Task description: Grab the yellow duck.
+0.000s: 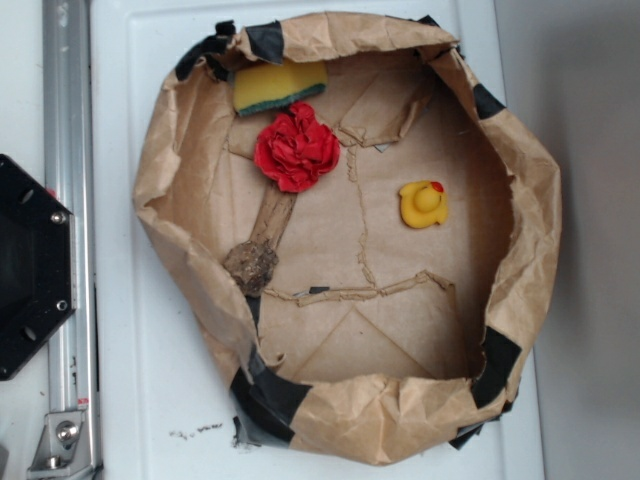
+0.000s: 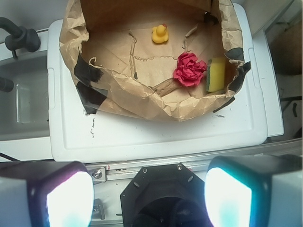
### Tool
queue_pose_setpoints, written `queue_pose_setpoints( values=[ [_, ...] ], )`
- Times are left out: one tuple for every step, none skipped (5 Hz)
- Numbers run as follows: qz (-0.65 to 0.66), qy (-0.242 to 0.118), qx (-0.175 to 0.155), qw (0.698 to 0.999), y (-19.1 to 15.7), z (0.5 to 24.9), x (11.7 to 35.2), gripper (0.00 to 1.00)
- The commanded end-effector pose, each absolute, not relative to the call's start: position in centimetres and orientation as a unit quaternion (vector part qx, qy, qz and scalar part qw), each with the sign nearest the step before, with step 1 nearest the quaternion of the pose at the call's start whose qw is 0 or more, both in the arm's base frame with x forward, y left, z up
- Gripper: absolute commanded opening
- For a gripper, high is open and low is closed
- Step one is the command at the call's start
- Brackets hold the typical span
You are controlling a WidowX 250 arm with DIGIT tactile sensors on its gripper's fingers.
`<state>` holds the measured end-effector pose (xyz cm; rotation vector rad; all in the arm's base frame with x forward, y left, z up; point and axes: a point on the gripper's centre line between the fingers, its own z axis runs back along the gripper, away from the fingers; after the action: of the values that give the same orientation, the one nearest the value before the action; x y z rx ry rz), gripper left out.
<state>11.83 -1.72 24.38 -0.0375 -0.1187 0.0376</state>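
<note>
The yellow duck (image 1: 423,204) is a small rubber toy with a red-orange beak. It sits on the brown paper floor of the paper-lined basin (image 1: 520,160), right of centre; in the wrist view the duck (image 2: 160,34) lies far off at the top. My gripper (image 2: 149,194) shows only in the wrist view, high above the black robot base, well short of the basin. Its two glowing pads (image 2: 71,198) stand wide apart with nothing between them. The gripper is out of the exterior view.
A red paper flower (image 1: 297,146) on a brown stem (image 1: 262,240) lies left of the duck. A yellow sponge with green backing (image 1: 279,86) rests at the basin's top wall in the exterior view. The black base (image 1: 30,265) and a metal rail (image 1: 70,230) stand beside the white table (image 1: 150,380).
</note>
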Motion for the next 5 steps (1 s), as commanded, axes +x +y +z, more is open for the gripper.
queue_pose_setpoints(
  values=[
    [0.019,-0.059,-0.019,0.998,-1.7,24.4,11.8,1.00],
    [0.038,-0.115,-0.048,0.991,-1.4,22.7,16.8,1.00],
    [-0.005,-0.104,-0.063,0.993,-2.2,21.0,20.1,1.00],
    [0.029,-0.118,-0.045,0.992,-1.8,19.1,22.2,1.00],
    [0.040,-0.061,-0.086,0.994,0.0,16.1,25.1,1.00]
  ],
)
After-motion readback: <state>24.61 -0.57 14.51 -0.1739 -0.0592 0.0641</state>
